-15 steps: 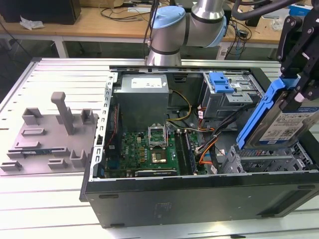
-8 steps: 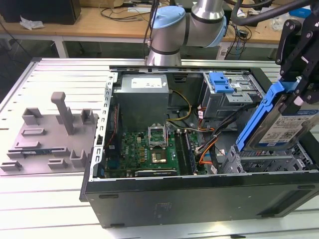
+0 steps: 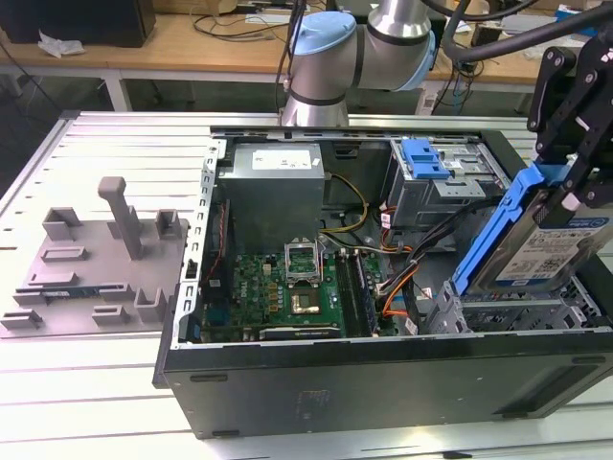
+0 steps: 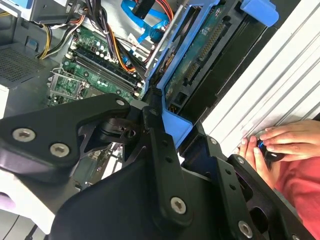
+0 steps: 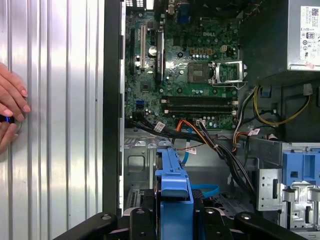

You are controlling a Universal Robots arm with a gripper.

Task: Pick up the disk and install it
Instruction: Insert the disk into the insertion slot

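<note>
I have the arm (image 3: 335,57) reaching down over the open computer case (image 3: 383,383) from the far side, its round grey-and-blue joints bent so the wrist hangs at the exterior view's right. The black gripper (image 3: 573,192) is clamped narrow on the disk (image 3: 560,254). In the first wrist view, 2 black fingers (image 5: 142,220) flank the blue plastic carrier frame (image 5: 173,195) on either side.

The disk is tilted steeply, upper end in the gripper and lower end down at the perforated metal drive cage (image 3: 517,311) in the case's corner. I cannot tell whether it touches the cage. Its face is flat silver metal with a white and blue label, and the frame runs along its edge as a glossy blue rail.

Inside the case lies the green motherboard (image 3: 287,287), beside a dull grey boxy power supply (image 3: 273,187), with orange and black cables (image 3: 402,283) looping between them. A small blue latch (image 3: 426,158) sits on the upper bay.

The table (image 3: 96,402) is ribbed aluminium. A matte grey moulded fixture (image 3: 105,259) rests on it at the exterior view's left. A person's hands (image 4: 280,142) rest on the table beside the case.
</note>
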